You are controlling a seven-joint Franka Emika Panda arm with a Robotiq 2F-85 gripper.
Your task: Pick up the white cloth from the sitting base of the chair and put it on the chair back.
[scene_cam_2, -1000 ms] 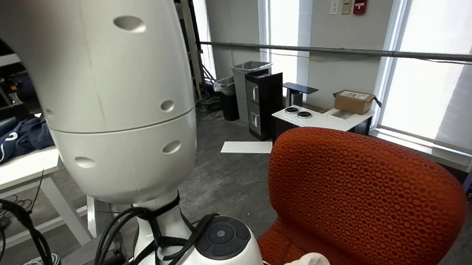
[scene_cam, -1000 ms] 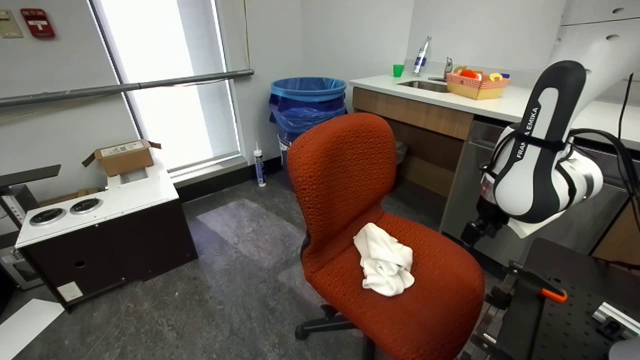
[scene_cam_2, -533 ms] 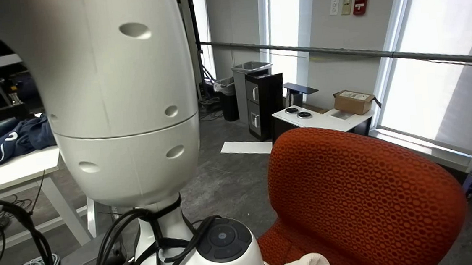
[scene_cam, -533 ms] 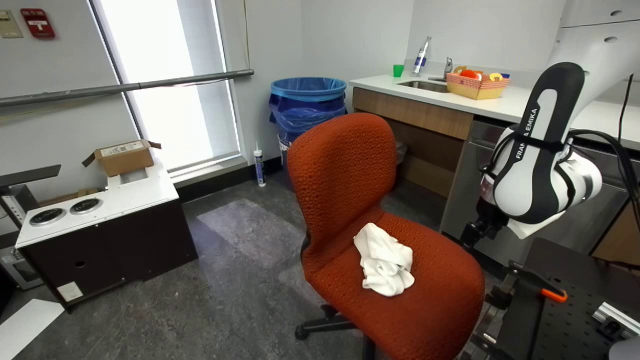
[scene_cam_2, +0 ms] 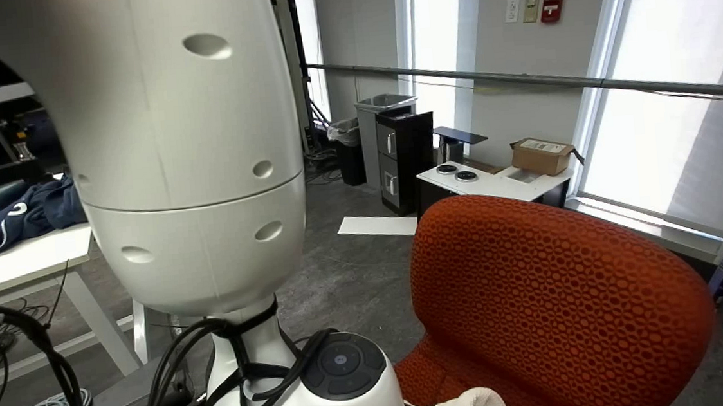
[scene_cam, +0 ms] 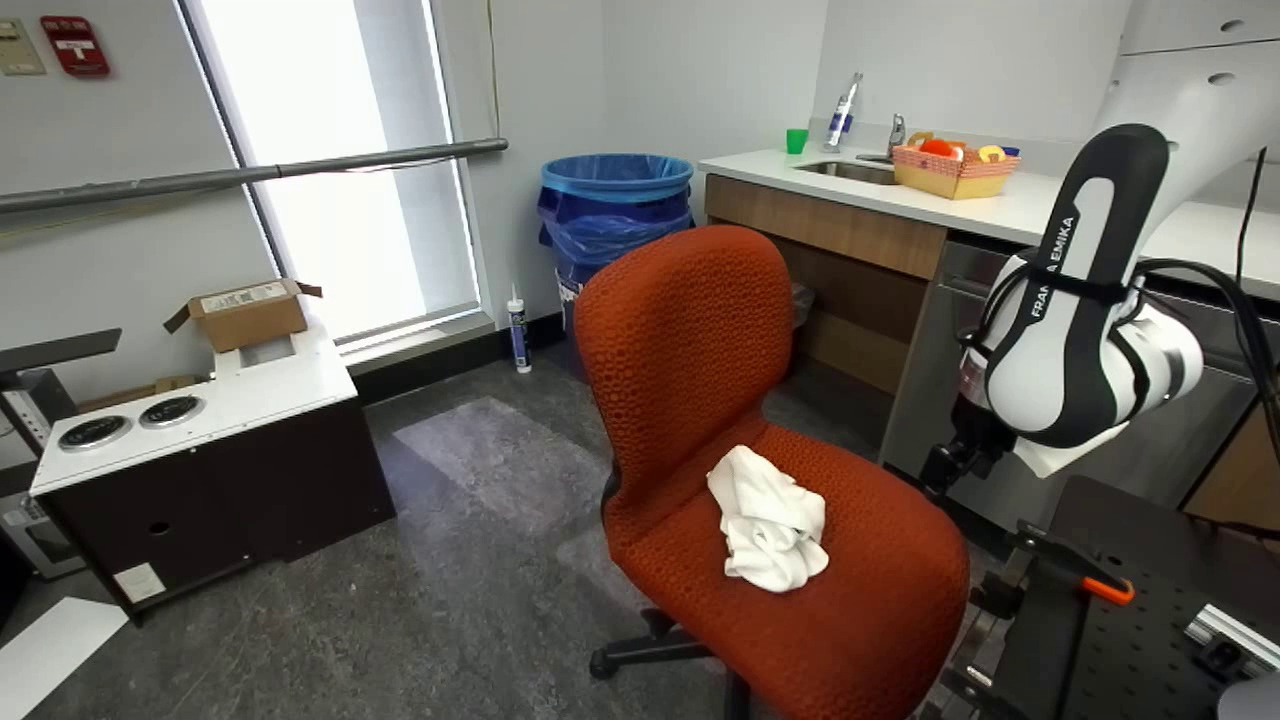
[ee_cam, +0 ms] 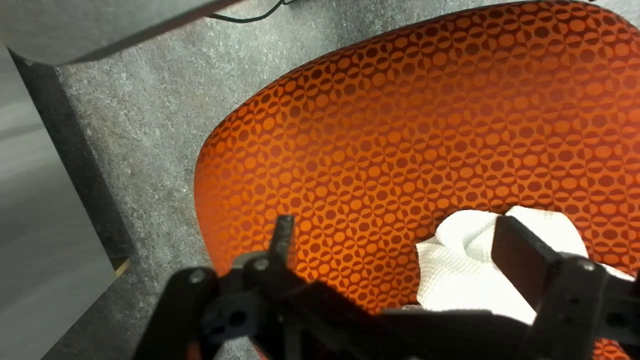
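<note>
"Where's the cloth [scene_cam: 770, 525]?"

"On the seat [scene_cam: 870, 620], near the crease where the back [scene_cam: 690, 350] begins. In an exterior view red fabric shows all round it, the longest stretch running out to the front edge."

"And how does it look?"

"White, crumpled into a loose heap, with deep folds and a curled loop on top. The wrist view shows a fine grid weave."

"What about the jaws?"

"Released, spread wide. In the wrist view the gripper [ee_cam: 395, 222] has seat fabric between its fingers [ee_cam: 520, 255], and one of them hides part of the cloth. In an exterior view gripper and cloth are well apart, the gripper by the seat's far edge. I can't tell its height over the seat."

"Any room to move?"

"The seat's rounded edge gives onto floor [ee_cam: 135, 125]; in the wrist view a strip of it lies between the seat and a pale panel [ee_cam: 45, 225]. In an exterior view a steel front [scene_cam: 925, 410] stands behind the gripper, and a black table [scene_cam: 1130, 650] appears near the front edge."

"And above the back?"

"Its rounded top edge has open air over it in both exterior views. A blue bin [scene_cam: 620, 215] stands behind it, and floor shows between it and the arm [scene_cam_2: 183, 146]."
</note>
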